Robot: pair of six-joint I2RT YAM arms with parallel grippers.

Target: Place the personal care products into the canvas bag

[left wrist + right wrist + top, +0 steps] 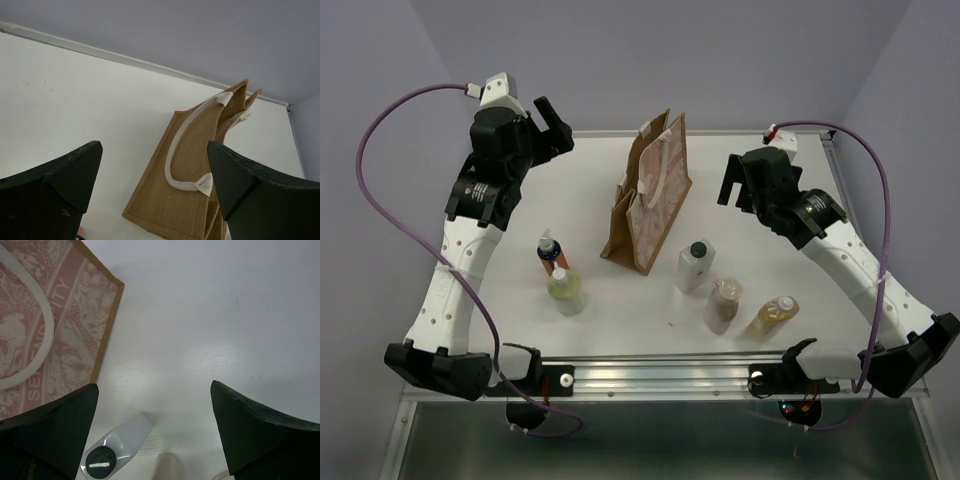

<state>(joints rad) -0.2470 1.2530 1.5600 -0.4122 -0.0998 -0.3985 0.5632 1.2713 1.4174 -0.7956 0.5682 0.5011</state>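
1. The table (620, 310) carries the whole job. All five personal care products sit out in the open, so I'd call this the very start: nothing packed, five to go.
2. The canvas bag (650, 195) stands upright at the centre, a little to the far side, with its cream handles hanging down against its sides. From above its mouth is only a narrow slit, so the inside is hidden. With all five bottles counted outside it, I judge it empty.
3. The left gripper (555, 125) hovers at the far left, well apart from the bag. Its fingers are spread wide with nothing between them.
4. The right gripper (732, 182) hangs on the right side of the bag. Its fingers are wide apart too and it is just as empty, with the white bottle's cap showing below it in its own camera.
5. Near right of the bag, from the bag outward:
   - the white square bottle (694, 265) is just beside the bag;
   - the brown-tan bottle (722, 306) comes next;
   - the amber bottle (772, 315) is farthest right, and I can't tell whether it is leaning or lying.
6. Near left of the bag, the yellow-green bottle (565, 291) and the orange bottle (551, 252) stand close together.
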